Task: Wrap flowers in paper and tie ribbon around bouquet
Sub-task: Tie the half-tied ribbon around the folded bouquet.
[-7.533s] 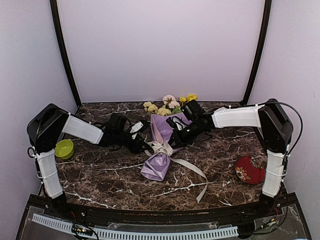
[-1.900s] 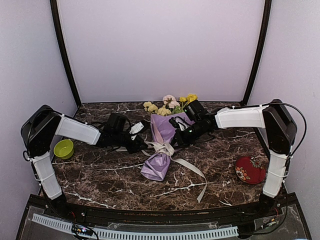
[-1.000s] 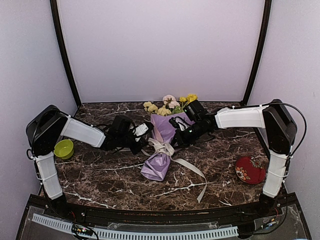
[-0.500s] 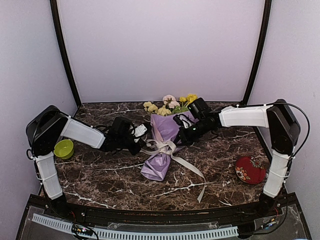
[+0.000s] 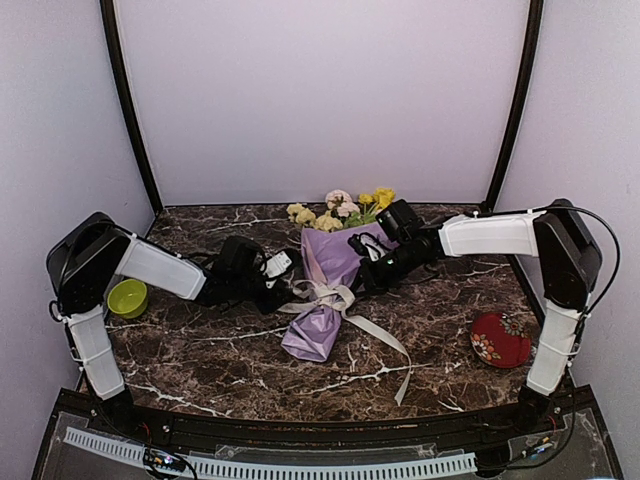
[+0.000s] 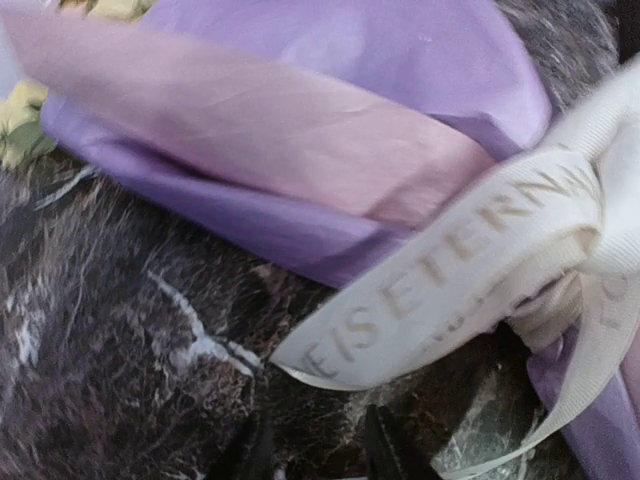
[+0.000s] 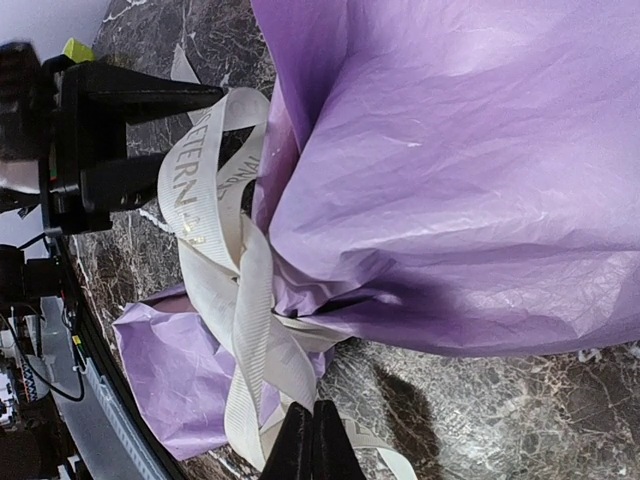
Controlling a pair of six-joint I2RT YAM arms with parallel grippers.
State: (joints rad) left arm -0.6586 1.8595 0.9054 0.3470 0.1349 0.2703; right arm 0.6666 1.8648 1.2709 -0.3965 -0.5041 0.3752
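My left gripper (image 6: 318,455) stands apart just beside the ribbon's (image 6: 450,270) printed end, holding nothing, so the knot is not pulled. My right gripper (image 7: 312,440) is pressed together by the knot, perhaps pinching a strand to keep it tight. The bouquet (image 5: 320,325) lies mid-table (image 5: 200,350).

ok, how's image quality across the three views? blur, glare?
Top external: evenly lit, sharp, only soft shadows on the table. Left wrist: too close, ribbon and paper soft, lettering just readable. Right wrist: paper crisp, bright sheen up top, dark shadow under its fold.
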